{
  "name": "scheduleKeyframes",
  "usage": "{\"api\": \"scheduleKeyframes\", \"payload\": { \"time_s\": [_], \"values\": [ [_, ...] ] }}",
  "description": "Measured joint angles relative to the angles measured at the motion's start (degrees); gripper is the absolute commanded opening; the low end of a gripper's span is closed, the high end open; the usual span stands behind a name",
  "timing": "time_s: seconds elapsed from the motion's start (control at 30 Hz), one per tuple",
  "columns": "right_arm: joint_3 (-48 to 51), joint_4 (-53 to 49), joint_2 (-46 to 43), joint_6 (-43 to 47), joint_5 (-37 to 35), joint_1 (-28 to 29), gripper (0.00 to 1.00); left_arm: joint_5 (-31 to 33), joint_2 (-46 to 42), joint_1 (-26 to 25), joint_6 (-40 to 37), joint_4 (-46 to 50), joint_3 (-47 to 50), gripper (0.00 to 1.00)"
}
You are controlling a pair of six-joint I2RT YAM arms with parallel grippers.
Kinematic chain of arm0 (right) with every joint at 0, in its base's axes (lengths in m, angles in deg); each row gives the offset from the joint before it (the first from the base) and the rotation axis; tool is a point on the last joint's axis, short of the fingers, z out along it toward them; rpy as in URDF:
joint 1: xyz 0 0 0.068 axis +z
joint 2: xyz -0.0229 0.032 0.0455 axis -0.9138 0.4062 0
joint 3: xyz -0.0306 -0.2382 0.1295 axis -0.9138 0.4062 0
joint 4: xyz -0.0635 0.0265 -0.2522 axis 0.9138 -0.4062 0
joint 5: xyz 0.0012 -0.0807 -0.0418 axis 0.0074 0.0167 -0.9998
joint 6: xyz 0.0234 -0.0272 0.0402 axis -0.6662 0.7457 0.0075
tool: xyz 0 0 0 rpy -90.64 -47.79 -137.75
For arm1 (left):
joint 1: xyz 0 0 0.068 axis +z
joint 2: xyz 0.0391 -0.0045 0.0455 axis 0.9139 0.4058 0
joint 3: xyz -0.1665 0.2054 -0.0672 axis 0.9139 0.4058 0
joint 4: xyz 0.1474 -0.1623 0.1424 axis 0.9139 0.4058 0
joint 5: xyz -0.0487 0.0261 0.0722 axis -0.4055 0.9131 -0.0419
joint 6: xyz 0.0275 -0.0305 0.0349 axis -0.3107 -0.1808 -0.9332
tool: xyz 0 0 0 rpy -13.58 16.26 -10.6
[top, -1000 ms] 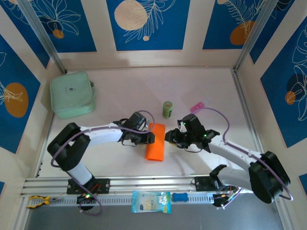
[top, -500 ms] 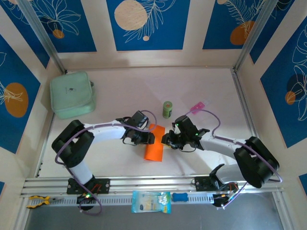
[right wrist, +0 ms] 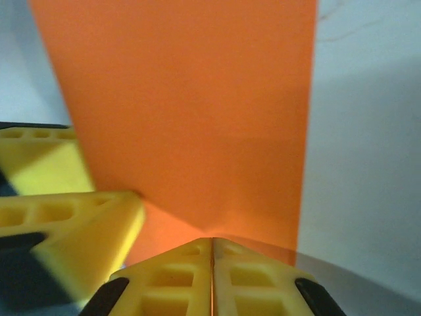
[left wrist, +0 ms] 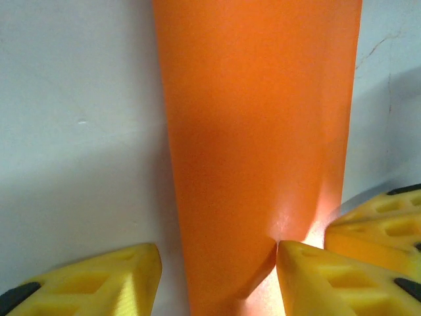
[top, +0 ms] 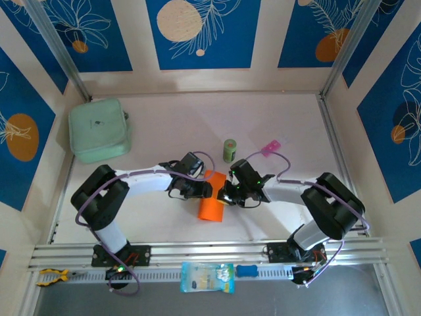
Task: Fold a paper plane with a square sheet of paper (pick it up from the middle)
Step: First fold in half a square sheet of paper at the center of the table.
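- Centrally on the pale counter [top: 158,224] lies the orange paper [top: 212,205], folded into a narrow strip that runs away from the arms and tilts slightly to the right.
- The left gripper [top: 205,190] sits low at the strip's left edge, near its far end, with its jaws released and standing apart.
- From the left wrist, the paper runs up between that gripper's yellow fingers. One finger [left wrist: 85,280] rests on bare counter clear of the paper, and the other [left wrist: 342,283] is over the paper, well inside its edge.
- The right gripper [top: 225,196] meets the strip from the opposite side, close to the left gripper.
- From the right wrist, its jaws are clenched, fingers [right wrist: 177,273] pressed flat together. The paper runs on beneath their tips.
- A small green can [top: 229,150] stands just beyond the paper, and a pink packet [top: 271,146] lies to its right.
- A mint-green pouch [top: 99,130] rests well apart at the far left.
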Motion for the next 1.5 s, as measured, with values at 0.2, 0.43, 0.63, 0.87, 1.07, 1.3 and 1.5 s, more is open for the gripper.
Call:
{"api": "scheduleKeyframes", "payload": {
  "time_s": [0.2,0.43,0.63,0.87,1.07,1.3,1.5],
  "values": [
    [0.0,-0.3,1.9,3.9,1.6,-1.7,0.07,-0.7,-0.9,0.0,1.0,-1.6,1.0,0.59],
    [-0.9,-4.3,2.2,13.3,5.0,-4.8,0.07,-1.2,-3.4,0.0,3.3,-4.6,3.9,0.6],
    [-1.0,-6.2,2.4,17.5,7.8,-6.9,0.07,-3.5,-4.5,0.0,6.0,-10.6,6.3,0.57],
    [-1.0,-6.3,2.5,17.9,8.0,-7.0,0.07,-5.8,-4.5,0.0,8.5,-15.1,7.6,0.52],
    [-1.0,-6.3,2.5,17.9,8.0,-7.0,0.07,-6.5,-3.5,0.0,10.0,-17.4,7.8,0.49],
    [-0.9,-6.2,2.5,17.9,8.0,-7.0,0.07,-6.4,-2.4,0.0,10.9,-17.7,7.8,0.48],
    [-0.9,-6.0,2.5,17.5,8.0,-7.0,0.09,-6.4,-1.2,0.0,11.0,-17.7,7.8,0.44]
  ]
}}
